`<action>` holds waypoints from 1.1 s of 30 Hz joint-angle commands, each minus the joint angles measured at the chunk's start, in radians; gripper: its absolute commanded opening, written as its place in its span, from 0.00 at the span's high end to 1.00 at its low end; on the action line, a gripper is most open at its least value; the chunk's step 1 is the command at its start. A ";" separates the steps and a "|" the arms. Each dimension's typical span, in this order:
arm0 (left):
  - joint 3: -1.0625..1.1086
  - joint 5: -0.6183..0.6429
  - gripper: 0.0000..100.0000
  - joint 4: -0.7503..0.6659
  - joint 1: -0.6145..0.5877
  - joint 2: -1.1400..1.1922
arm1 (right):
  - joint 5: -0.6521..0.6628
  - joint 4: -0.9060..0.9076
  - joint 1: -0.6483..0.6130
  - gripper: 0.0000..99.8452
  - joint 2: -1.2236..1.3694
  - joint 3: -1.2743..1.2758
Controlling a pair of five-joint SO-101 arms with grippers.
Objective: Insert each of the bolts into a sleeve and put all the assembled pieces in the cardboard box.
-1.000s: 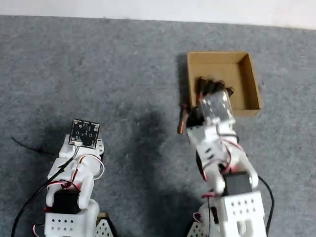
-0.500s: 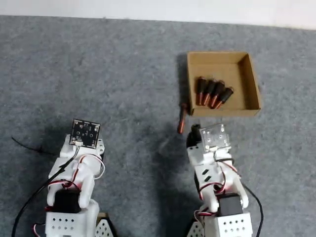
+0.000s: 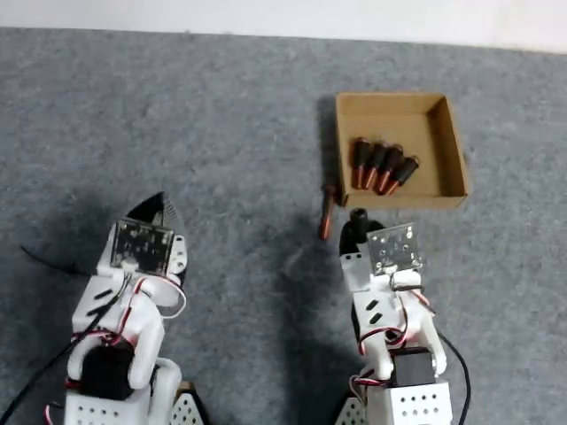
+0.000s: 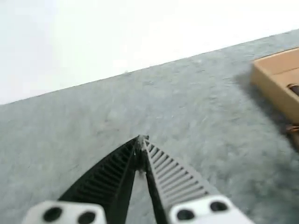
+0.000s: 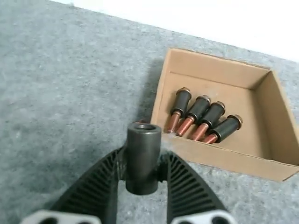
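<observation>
**Inspector:** Condition of right gripper [image 5: 143, 157]?

**Assessor:** Clamped by both jaws on a dark sleeve [image 5: 142, 140], one jaw on each side. Sleeve held upright, bore facing up. Positioned above the grey table [image 3: 221, 133], just short of the near wall of the cardboard box [image 3: 390, 100], by its left corner.

**Inspector:** Condition of left gripper [image 4: 140, 142]?

**Assessor:** Pressed together, jaw against jaw to the tips, with nothing between. Positioned over bare table, well apart from the box and from the other arm.

**Inspector:** Contents of box?

**Assessor:** Four assembled pieces [image 3: 381, 166], lying side by side in a row and touching one another. Dark sleeves toward the far wall, copper-coloured bolt ends toward the near wall. Placed toward the left side of the box floor.

**Inspector:** Anything outside the box?

**Assessor:** One bare bolt [image 3: 327, 212], copper-coloured, with no sleeve on it. Lying on the table just outside the box's near left corner, just beside the held sleeve. Cannot tell whether touching the box wall.
</observation>
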 commanded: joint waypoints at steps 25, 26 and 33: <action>-1.087 0.209 0.84 -0.184 0.467 1.882 | -0.069 -0.104 0.171 1.00 -0.015 0.041; -1.112 0.209 0.84 -0.184 0.473 1.903 | -0.071 -0.104 0.171 1.00 -0.015 0.039; -1.265 0.206 0.84 -0.183 0.473 2.111 | -0.074 -0.104 0.171 1.00 -0.015 0.042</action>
